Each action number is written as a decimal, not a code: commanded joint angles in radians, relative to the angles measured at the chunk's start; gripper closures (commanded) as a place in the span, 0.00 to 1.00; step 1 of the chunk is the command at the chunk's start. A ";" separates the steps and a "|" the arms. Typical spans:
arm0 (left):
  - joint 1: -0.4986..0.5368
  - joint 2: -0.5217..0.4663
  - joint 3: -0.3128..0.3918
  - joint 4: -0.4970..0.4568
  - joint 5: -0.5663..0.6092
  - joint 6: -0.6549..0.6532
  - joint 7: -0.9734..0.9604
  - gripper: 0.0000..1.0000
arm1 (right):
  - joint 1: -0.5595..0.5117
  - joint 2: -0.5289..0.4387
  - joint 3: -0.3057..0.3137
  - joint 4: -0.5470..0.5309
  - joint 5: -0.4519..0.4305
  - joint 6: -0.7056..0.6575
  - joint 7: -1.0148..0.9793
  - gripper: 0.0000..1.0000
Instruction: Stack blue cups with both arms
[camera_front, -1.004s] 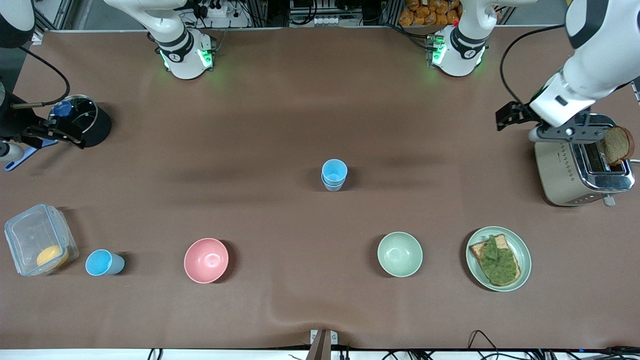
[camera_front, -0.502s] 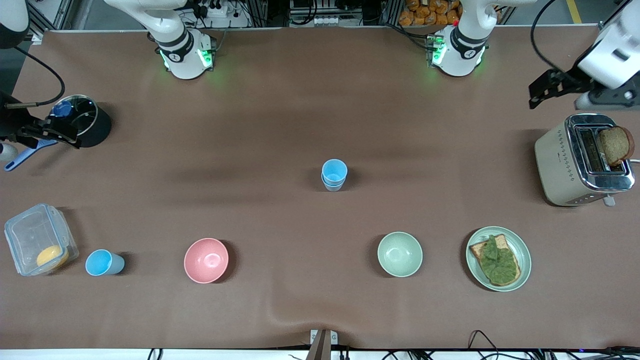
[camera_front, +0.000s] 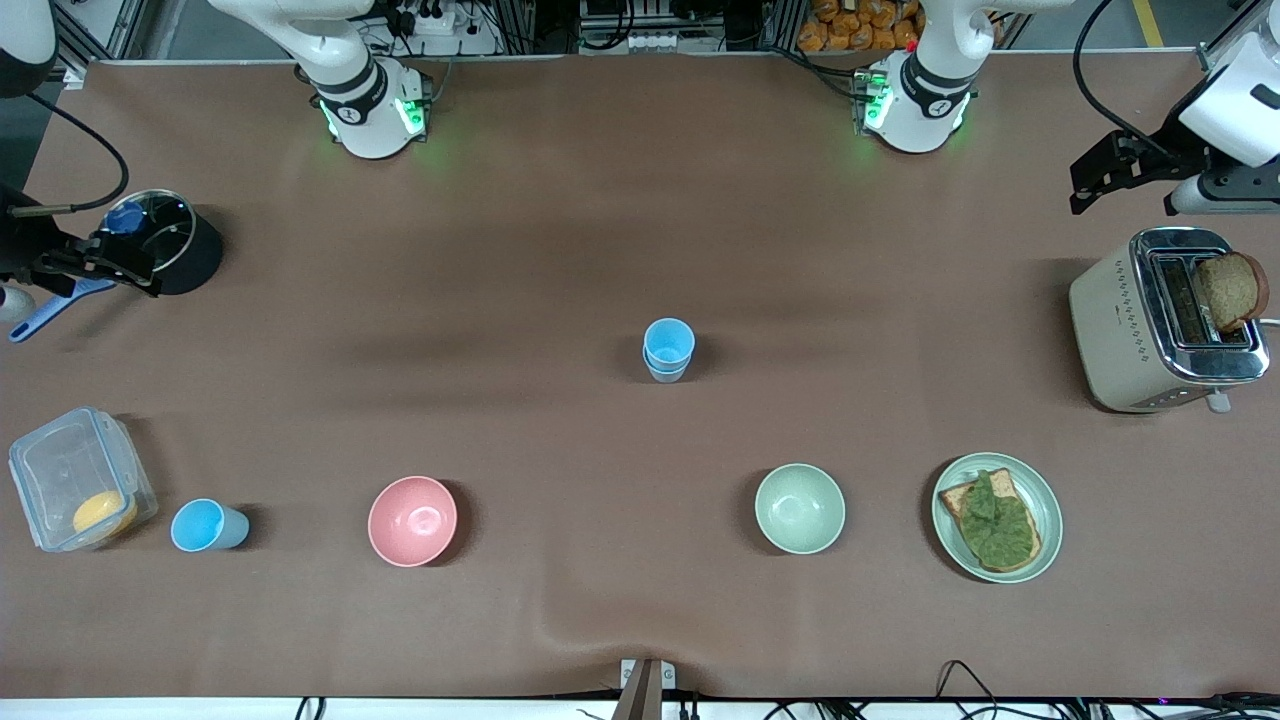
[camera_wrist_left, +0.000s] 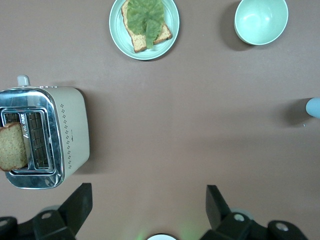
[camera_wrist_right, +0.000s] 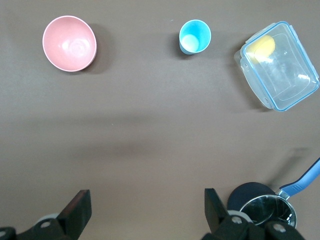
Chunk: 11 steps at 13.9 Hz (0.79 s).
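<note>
Two blue cups (camera_front: 668, 349) stand nested in one stack at the middle of the table; their edge shows in the left wrist view (camera_wrist_left: 314, 107). A third blue cup (camera_front: 208, 525) (camera_wrist_right: 195, 36) stands alone between the clear box and the pink bowl, with a pale patch inside. My left gripper (camera_front: 1105, 172) (camera_wrist_left: 148, 192) hangs open and empty, high over the table's end by the toaster. My right gripper (camera_front: 105, 265) (camera_wrist_right: 145, 197) is open and empty too, up over the table beside the black pot.
A toaster (camera_front: 1165, 330) holds a bread slice at the left arm's end. Nearer the front camera lie a plate of toast (camera_front: 1045, 520), a pale green bowl (camera_front: 800, 508), a pink bowl (camera_front: 412, 520) and a clear box (camera_front: 70, 470). A black pot (camera_front: 185, 250) has a blue handle.
My left gripper has risen higher over the table's end by the toaster. The right gripper stayed in place. The cups have not moved.
</note>
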 joint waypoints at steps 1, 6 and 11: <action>0.010 0.048 -0.001 0.056 0.004 -0.024 0.000 0.00 | -0.025 0.006 0.019 0.017 0.013 -0.012 -0.014 0.00; 0.012 0.137 0.007 0.151 0.005 -0.015 0.029 0.00 | -0.023 0.006 0.019 0.017 0.013 -0.012 -0.015 0.00; 0.013 0.146 0.008 0.163 0.005 -0.006 0.038 0.00 | -0.025 0.007 0.019 0.017 0.013 -0.011 -0.015 0.00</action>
